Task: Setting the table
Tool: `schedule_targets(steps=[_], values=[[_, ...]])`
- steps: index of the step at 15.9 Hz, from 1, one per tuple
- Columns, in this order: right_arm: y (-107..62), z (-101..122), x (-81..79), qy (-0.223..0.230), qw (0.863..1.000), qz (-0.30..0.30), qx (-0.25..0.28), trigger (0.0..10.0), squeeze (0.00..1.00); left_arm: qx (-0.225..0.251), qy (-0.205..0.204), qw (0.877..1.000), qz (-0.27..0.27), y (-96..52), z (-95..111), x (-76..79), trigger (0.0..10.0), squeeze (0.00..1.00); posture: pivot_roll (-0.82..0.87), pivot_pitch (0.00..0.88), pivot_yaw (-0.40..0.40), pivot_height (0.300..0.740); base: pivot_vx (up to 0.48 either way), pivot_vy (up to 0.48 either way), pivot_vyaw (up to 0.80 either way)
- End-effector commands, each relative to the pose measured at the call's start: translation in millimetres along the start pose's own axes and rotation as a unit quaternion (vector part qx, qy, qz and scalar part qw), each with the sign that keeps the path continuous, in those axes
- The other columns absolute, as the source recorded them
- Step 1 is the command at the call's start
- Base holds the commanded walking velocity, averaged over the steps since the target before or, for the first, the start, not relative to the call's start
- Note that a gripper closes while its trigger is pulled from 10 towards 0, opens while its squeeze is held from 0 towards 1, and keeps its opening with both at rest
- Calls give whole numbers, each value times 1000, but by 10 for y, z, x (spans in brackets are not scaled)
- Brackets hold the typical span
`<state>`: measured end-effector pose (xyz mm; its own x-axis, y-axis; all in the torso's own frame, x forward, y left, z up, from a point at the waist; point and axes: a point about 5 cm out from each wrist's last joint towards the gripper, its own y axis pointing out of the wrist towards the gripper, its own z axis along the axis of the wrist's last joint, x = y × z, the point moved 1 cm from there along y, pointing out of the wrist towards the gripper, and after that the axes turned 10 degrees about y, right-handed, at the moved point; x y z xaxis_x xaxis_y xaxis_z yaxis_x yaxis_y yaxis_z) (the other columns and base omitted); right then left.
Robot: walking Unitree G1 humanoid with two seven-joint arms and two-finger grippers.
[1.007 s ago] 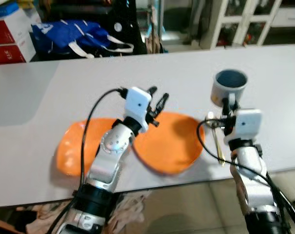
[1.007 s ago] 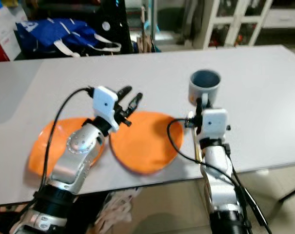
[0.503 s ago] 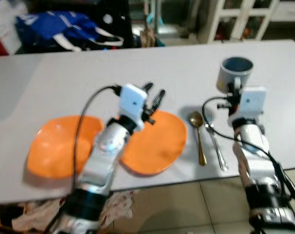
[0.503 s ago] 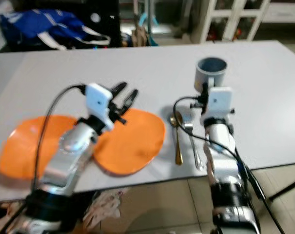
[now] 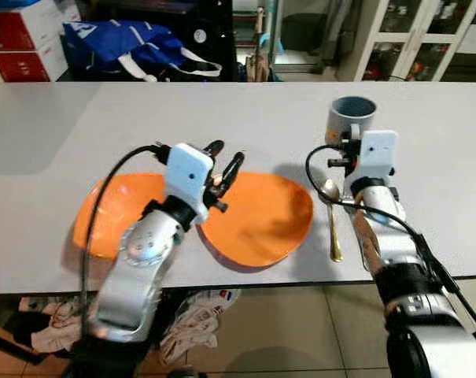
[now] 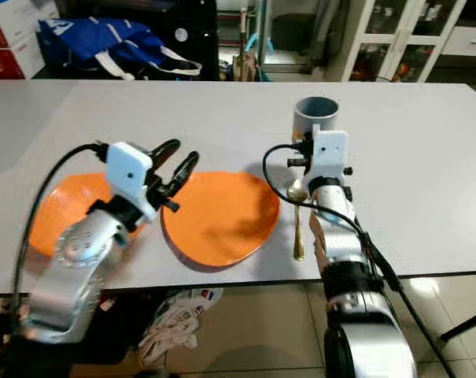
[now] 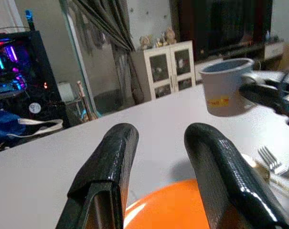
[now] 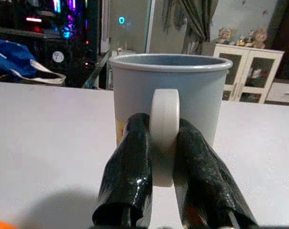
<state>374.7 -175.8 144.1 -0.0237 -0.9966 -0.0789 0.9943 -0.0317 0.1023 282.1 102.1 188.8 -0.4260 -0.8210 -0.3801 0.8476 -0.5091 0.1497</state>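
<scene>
Right gripper (image 8: 163, 157) pinching the handle of the grey mug (image 5: 352, 120), left gripper (image 7: 163, 167) spread wide, holding nothing, over the plates.

The mug is a smooth, glossy cylinder, held upright above the matte white table (image 5: 57, 118), with its pale loop handle facing the robot. Two shiny orange plates (image 5: 261, 216) lie side by side near the table's front edge. A gold spoon (image 5: 333, 224) lies right of them, long axis running front to back, bowl toward the mug.

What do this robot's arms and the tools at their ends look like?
Both arms are jointed silver metal with black collars. Each wrist carries a white box and a looping black cable. The left tool and right tool each have two long, glossy black fingers.
</scene>
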Motion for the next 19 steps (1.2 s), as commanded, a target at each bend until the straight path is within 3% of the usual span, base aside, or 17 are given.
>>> schedule_targets(steps=[1, 8, 13, 14, 15, 16, 19], values=[[49, 28, -10, 14, 1000, 7, 1, 10000, 0, -1, 11, 1000, -29, -58, 55, 69, 10000, 0, 230, 33, -12, 740, 0, 0, 0], [108, -161, -225, 40, 997, 40, -54, 10000, 0, -32, 0, 999, -20, -240, 86, 90, 10000, 0, 264, 112, -26, 740, 0, 0, 0], [55, -300, -235, 43, 996, 35, -75, 10000, 0, -46, -1, 999, -15, -304, 96, 85, 10000, 0, 267, 120, -31, 740, 0, 0, 0], [49, -318, -235, 44, 995, 34, -79, 10000, 106, -47, -1, 999, -15, -305, 98, 87, 10000, 0, 267, 120, -31, 740, 0, 0, 0], [47, -325, -233, 44, 995, 33, -80, 10000, 106, -48, -1, 999, -15, -306, 98, 88, 10000, 0, 267, 120, -31, 740, 0, 0, 0], [44, -339, -231, 50, 995, 32, -83, 10000, 969, -49, -2, 999, -14, -308, 104, 91, 10000, 0, 268, 118, -33, 740, 0, 0, 0], [42, -356, -256, 45, 995, 35, -87, 10000, 1000, -53, -3, 999, -12, -315, 95, 93, 10000, 0, 268, 110, -36, 740, 0, 0, 0]])
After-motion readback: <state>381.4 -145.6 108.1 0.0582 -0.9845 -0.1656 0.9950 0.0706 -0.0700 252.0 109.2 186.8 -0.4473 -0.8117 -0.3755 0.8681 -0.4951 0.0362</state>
